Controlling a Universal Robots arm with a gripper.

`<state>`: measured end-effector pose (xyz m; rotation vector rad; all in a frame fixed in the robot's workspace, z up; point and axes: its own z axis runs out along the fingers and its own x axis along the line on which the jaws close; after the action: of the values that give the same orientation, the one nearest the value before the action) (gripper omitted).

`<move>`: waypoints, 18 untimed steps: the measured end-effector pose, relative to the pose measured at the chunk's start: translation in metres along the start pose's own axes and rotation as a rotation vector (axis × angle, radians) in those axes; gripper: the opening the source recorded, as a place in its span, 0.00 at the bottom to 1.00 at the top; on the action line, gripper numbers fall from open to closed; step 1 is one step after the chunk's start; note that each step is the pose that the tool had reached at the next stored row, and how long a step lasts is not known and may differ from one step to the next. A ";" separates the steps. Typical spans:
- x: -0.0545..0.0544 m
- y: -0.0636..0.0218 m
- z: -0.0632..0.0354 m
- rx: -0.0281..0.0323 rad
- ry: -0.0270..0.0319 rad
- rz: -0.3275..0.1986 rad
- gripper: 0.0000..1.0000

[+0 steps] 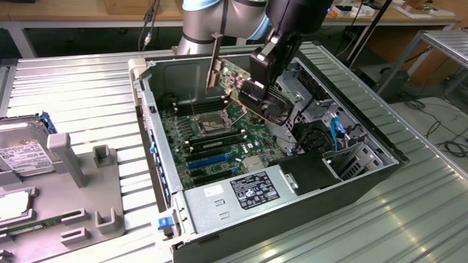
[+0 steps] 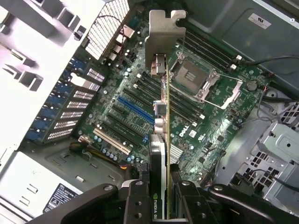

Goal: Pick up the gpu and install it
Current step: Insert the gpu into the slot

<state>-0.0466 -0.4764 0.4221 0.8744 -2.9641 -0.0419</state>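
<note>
Hovering over the board | pincer [image 2: 163,199] part-closed, clamped on both faces of the gpu [image 2: 162,112] | gpu hangs edge-down above the motherboard [image 2: 201,133] inside the open case [image 1: 150,104], not seated | likely light, stiff, fragile; best held by flat faces, off the contacts.

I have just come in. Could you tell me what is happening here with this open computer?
A robot arm is installing a graphics card. Its gripper is closed on the gpu and holds it in the air inside the open computer case, above the motherboard. The card's silver bracket points away from the gripper. The card is not yet seated in any slot; the blue slot below it is empty.
</note>
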 end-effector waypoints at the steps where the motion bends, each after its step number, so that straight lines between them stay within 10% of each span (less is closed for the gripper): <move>1: 0.000 0.0000 0.0000 0.0005 0.0005 -0.011 0.27; 18: 0.000 -0.0001 0.0000 0.0060 0.0059 -0.146 0.27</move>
<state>-0.0465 -0.4764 0.4221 1.0875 -2.8909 -0.0360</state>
